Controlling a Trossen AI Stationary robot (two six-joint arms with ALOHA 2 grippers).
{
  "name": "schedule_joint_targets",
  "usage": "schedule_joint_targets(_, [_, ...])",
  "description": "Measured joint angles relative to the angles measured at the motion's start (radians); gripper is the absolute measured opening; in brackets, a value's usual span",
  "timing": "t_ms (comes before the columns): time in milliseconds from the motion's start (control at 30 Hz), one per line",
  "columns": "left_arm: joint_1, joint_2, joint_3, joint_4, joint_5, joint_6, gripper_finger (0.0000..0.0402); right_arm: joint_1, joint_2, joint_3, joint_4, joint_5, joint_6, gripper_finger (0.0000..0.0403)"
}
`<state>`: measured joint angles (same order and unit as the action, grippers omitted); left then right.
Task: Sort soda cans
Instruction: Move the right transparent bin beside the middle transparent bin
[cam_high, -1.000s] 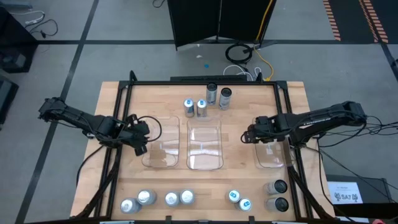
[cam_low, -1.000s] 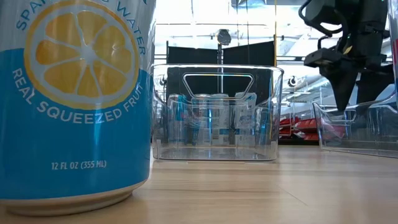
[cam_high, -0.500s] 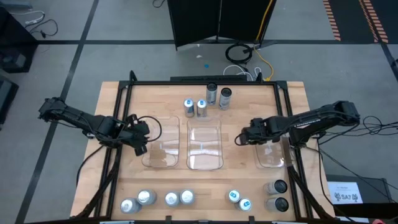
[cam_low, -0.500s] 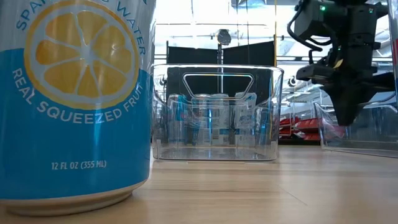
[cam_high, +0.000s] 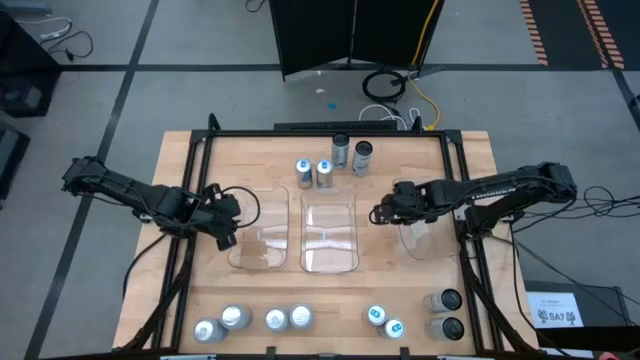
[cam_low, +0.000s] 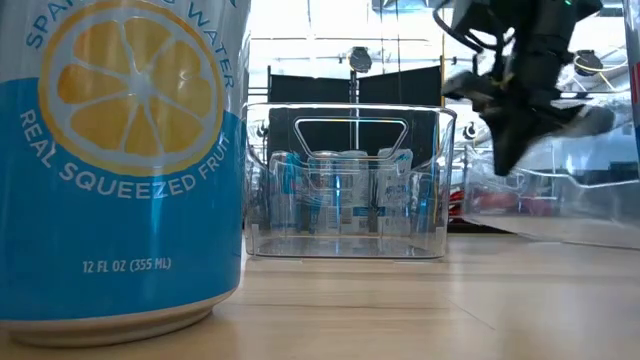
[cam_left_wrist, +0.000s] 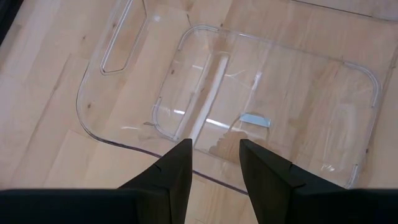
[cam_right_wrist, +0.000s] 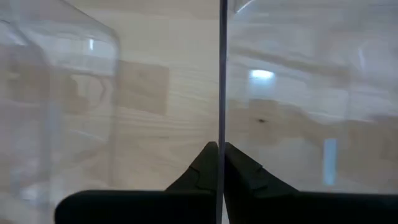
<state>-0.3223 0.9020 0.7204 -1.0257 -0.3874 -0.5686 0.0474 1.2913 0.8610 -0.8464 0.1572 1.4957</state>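
Right gripper (cam_high: 381, 213) is pinching the right clear bin's (cam_high: 425, 243) wall, centre-right of frame. Left gripper (cam_high: 226, 236), jaws parted, is hovering over the left bin (cam_high: 262, 250). Soda cans: 4 upper-centre (cam_high: 331, 163), 8 along the bottom edge (cam_high: 300, 319).

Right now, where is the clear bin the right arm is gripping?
In the high view, the right bin sits on the table's right side, just right of the middle bin. The right tool is shut on its wall, and in the low view it looks tilted.
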Motion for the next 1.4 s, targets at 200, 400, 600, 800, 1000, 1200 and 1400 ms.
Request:
schedule_joint_targets(200, [0.000, 0.000, 0.000, 0.000, 0.000, 0.000, 0.0144, -0.022, 0.077, 0.095, -0.009, -0.026, 0.021, 0.0001])
schedule_joint_targets(400, [0.000, 0.000, 0.000, 0.000, 0.000, 0.000, 0.0144, -0.027, 0.221, 0.210, -0.010, -0.057, 0.038, 0.0000])
schedule_joint_targets(600, [0.000, 0.000, 0.000, 0.000, 0.000, 0.000, 0.0144, -0.026, 0.351, 0.305, -0.027, -0.082, 0.064, 0.0000])
schedule_joint_targets(800, [0.000, 0.000, 0.000, 0.000, 0.000, 0.000, 0.0144, -0.019, 0.416, 0.358, -0.027, -0.083, 0.116, 0.0002])
schedule_joint_targets(1000, [0.000, 0.000, 0.000, 0.000, 0.000, 0.000, 0.0144, -0.013, 0.437, 0.372, -0.021, -0.084, 0.139, 0.0003])
schedule_joint_targets(1200, [0.000, 0.000, 0.000, 0.000, 0.000, 0.000, 0.0144, 0.007, 0.438, 0.372, -0.028, -0.081, 0.141, 0.0003])
schedule_joint_targets(1400, [0.000, 0.000, 0.000, 0.000, 0.000, 0.000, 0.0144, 0.013, 0.438, 0.372, -0.030, -0.083, 0.141, 0.0004])
